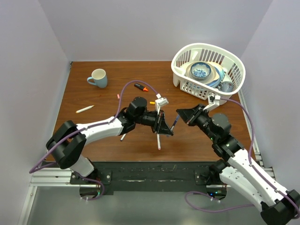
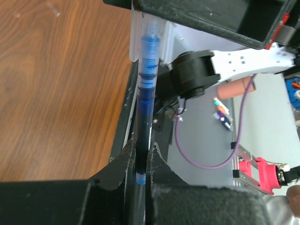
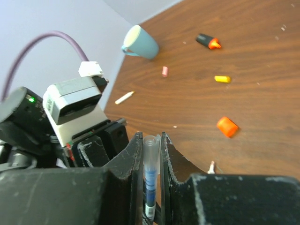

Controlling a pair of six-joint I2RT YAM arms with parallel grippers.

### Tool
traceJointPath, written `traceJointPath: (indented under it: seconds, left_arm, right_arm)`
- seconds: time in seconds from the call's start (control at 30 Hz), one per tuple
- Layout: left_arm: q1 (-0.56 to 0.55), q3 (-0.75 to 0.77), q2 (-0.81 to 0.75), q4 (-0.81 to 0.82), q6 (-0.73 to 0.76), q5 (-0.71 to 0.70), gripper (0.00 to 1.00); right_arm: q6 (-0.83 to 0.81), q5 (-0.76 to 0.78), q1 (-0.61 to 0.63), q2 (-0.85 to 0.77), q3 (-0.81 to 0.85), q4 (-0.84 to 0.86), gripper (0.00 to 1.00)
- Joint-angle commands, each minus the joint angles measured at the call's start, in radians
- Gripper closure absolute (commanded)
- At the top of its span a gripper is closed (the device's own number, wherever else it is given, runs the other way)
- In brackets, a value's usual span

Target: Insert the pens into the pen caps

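- The left fingers point(image 2: 132, 157) are clamping shut on the dark lower part of a blue pen point(image 2: 145, 93), holding it in the air above the desk point(image 1: 93, 126).
- The right fingers point(image 3: 138, 154) are pinching the clear, see-through end of that same blue pen. I cannot tell whether that clear part is a cap or part of the barrel.
- In the top view the two arms are meeting near the middle of the desk, with the pen bridging the short gap between them.
- A white pen point(image 1: 85, 109) is lying towards the left side of the desk, well apart from both arms.
- A grey pen point(image 1: 159, 143) is lying just below the left fingers, near the front edge.
- A black marker with an orange tip point(image 1: 140, 86) is lying behind the arms.
- A pink cap point(image 1: 118, 96) is sitting to the left of the marker and a yellow cap point(image 1: 152, 102) to its right, both loose on the wood.
- An orange cap point(image 3: 227, 126) is sitting on the desk close to the right fingers.
- A light blue mug point(image 1: 97, 78) is standing at the back left.
- A white basket point(image 1: 206, 47) holding bowls is sitting at the back right.
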Motion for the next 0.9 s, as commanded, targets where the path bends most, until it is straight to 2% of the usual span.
traceJointPath:
  seconds: [0.0, 0.2, 0.37, 0.43, 0.47, 0.67, 0.73, 0.83, 0.87]
  left_arm:
    - [0.088, 0.151, -0.024, 0.137, 0.047, -0.249, 1.0]
    - [0.116, 0.188, -0.03, 0.175, 0.045, -0.31, 1.0]
    - [0.169, 0.259, -0.058, 0.09, 0.103, -0.352, 1.0]
    - [0.18, 0.276, -0.061, 0.068, 0.114, -0.361, 1.0]
    - [0.194, 0.271, -0.062, 0.072, 0.105, -0.347, 1.0]
    - [0.201, 0.239, -0.053, 0.119, 0.048, -0.321, 1.0]
    - [0.185, 0.26, -0.038, 0.053, 0.091, -0.3, 1.0]
    - [0.151, 0.166, -0.076, 0.066, 0.12, -0.294, 1.0]
    - [0.151, 0.08, -0.093, 0.094, 0.11, -0.271, 1.0]
  right_arm:
    - [0.007, -0.319, 0.068, 0.069, -0.054, -0.162, 1.0]
    - [-0.016, -0.296, 0.179, 0.138, -0.011, -0.167, 1.0]
    - [-0.027, -0.243, 0.236, 0.193, 0.01, -0.176, 1.0]
    - [-0.038, -0.194, 0.265, 0.204, 0.029, -0.231, 1.0]
    - [-0.048, -0.149, 0.275, 0.207, 0.038, -0.248, 1.0]
    - [-0.021, -0.109, 0.328, 0.242, 0.023, -0.214, 1.0]
    - [-0.018, -0.045, 0.329, 0.216, 0.041, -0.237, 1.0]
    - [-0.045, 0.043, 0.328, 0.187, 0.172, -0.351, 1.0]
    - [-0.061, 0.075, 0.326, 0.189, 0.211, -0.375, 1.0]
